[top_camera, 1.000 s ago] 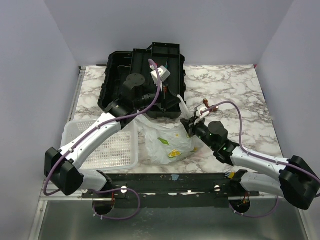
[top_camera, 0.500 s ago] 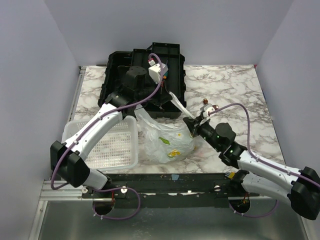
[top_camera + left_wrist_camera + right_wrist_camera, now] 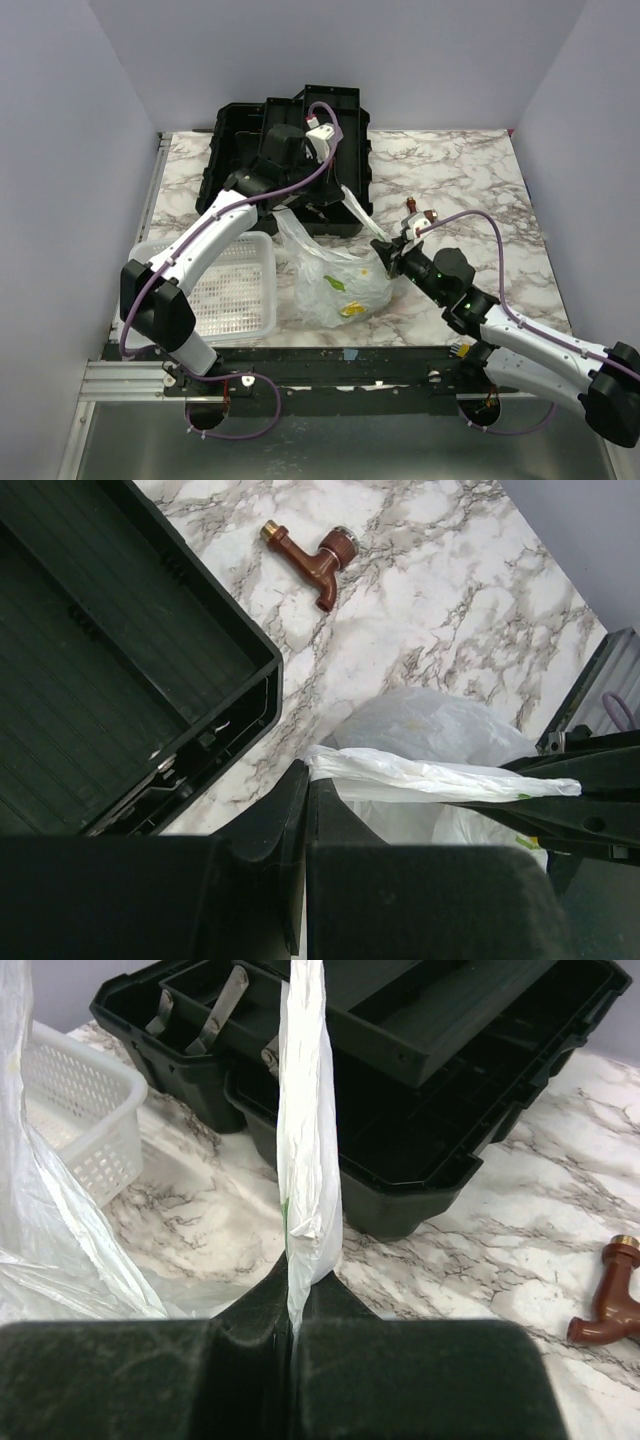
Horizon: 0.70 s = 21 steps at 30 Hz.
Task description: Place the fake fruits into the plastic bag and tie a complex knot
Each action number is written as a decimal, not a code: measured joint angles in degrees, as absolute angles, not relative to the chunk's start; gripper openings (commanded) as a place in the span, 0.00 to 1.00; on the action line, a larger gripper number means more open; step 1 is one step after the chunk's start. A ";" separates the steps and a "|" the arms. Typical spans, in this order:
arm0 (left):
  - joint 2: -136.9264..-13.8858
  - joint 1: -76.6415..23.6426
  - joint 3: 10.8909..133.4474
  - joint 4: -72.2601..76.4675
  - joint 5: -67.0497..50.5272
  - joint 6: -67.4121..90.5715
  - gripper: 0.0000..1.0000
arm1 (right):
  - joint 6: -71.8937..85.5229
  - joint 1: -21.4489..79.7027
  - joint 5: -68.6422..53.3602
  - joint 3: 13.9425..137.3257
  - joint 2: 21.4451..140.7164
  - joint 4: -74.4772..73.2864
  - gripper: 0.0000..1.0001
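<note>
On the marble desk (image 3: 470, 180), the plastic bag (image 3: 330, 275) sits between the white basket (image 3: 240, 300) and the right arm, just in front of the black toolbox (image 3: 300, 120); yellow-green fake fruits (image 3: 350, 308) show through its skin; the left arm reaches up and forward over the toolbox, the left gripper (image 3: 308, 775) turned downward, jaws clamped on one end of a white handle (image 3: 440, 778); the right arm lies low with its elbow bent, the right gripper (image 3: 292, 1295) pinching the strip's other end; the handle runs taut between them, above the bag; a brown tap (image 3: 315, 555) lies nearby.
</note>
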State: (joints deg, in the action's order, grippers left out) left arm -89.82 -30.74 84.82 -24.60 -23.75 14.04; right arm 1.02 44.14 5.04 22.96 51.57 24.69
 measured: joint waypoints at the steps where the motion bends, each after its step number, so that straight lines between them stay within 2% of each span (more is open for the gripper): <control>1: -90.28 -30.74 85.49 -24.88 -23.75 13.91 0.00 | 0.75 44.14 5.06 22.96 51.44 24.75 0.01; 3: -91.31 -30.74 86.65 -25.67 -23.75 13.41 0.00 | 0.38 43.88 5.26 22.96 51.44 24.64 0.01; 4: -91.72 -30.70 87.07 -25.74 -24.27 13.15 0.10 | 0.36 43.88 5.52 22.98 51.53 24.58 0.01; 5: -92.07 -30.46 87.48 -25.78 -25.47 12.84 0.25 | 0.36 43.88 5.98 22.98 51.68 24.51 0.01; 9: -92.44 -25.80 90.30 -24.10 -28.03 9.26 0.98 | 1.48 43.88 8.75 23.29 52.10 22.06 0.01; 15: -91.20 -14.70 103.04 -27.40 -35.51 7.55 0.98 | 2.96 43.88 10.92 23.59 52.23 18.61 0.01; 21: -82.17 -6.20 100.84 -36.53 -48.25 5.28 0.98 | 2.98 43.88 10.94 23.64 52.29 18.59 0.01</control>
